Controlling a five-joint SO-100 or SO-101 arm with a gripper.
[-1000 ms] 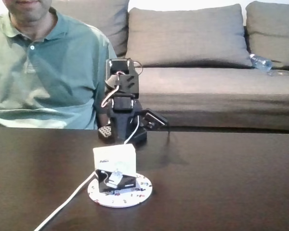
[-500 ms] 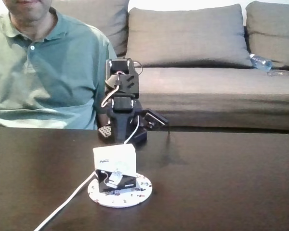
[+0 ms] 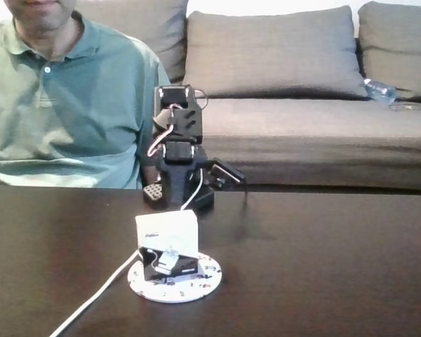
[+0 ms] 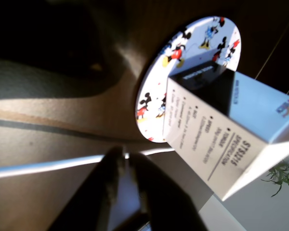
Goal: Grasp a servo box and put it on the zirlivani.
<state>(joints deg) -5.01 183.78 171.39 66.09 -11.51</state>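
Resting on the zirlivani (image 3: 205, 275), the servo box (image 3: 168, 242) stands on the dark table (image 3: 323, 267) in the fixed view, its white top up and its black printed side toward the camera. The disc's speckled rim shows around the box on the near and right sides. Behind the box, the black arm (image 3: 177, 140) stands folded at the table's far edge, well back from the disc, with a white cable (image 3: 91, 302) running past the disc's left side. A person in a green polo shirt (image 3: 63, 105) sits behind the table, before a grey sofa (image 3: 302, 91).

In the wrist view, the gripper (image 4: 127, 166) enters from the bottom edge, dark and blurred, its two fingers drawn almost together with nothing between them. The servo box (image 4: 231, 130) lies above and to the right of the fingertips, apart from them, its white specification panel turned toward the lens. The zirlivani (image 4: 159, 96), printed with small cartoon figures, sits under the box, just above the fingertips and clear of them.
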